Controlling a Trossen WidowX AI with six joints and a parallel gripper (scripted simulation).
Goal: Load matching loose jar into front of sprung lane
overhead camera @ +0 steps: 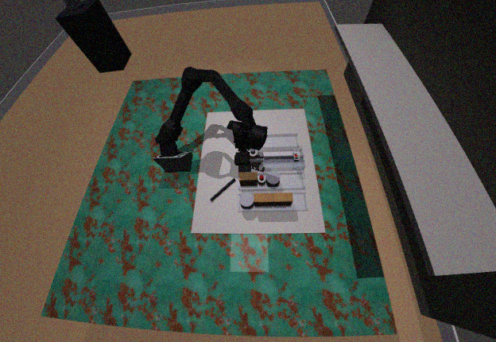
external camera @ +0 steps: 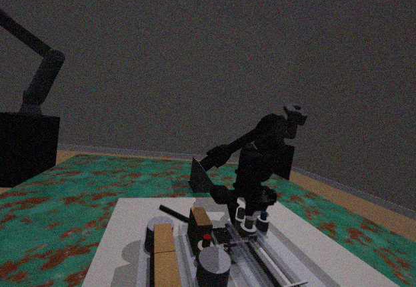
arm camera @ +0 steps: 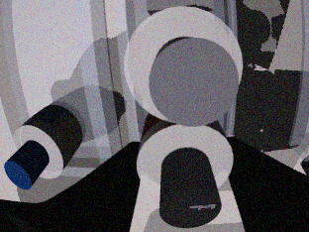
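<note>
My gripper (external camera: 241, 207) (arm camera: 182, 148) is shut on a dark jar with a white shoulder and dark grey cap (external camera: 239, 213) (arm camera: 190, 190), low at the front end of the sprung lane. Just behind it stands the lane jar (external camera: 249, 223) (arm camera: 193, 81), with a white shoulder and grey cap. The two jars are very close or touching; their contact is hidden. A blue-capped jar (external camera: 263, 220) (arm camera: 27, 166) stands to one side. In the top view the gripper arm hides the held jar. The held jar's base, the front stop and the pusher plate are not clearly visible.
The neighbouring lane holds a brown box (overhead camera: 248, 178) (external camera: 201, 225), a red-capped jar (overhead camera: 261, 178) (external camera: 206, 240) and a grey-topped tin (overhead camera: 273, 180) (external camera: 215, 260). The outer lane holds another tin (overhead camera: 246, 200) and tan boxes (overhead camera: 273, 198) (external camera: 164, 243). A black stick (overhead camera: 222, 189) (external camera: 173, 213) lies in front.
</note>
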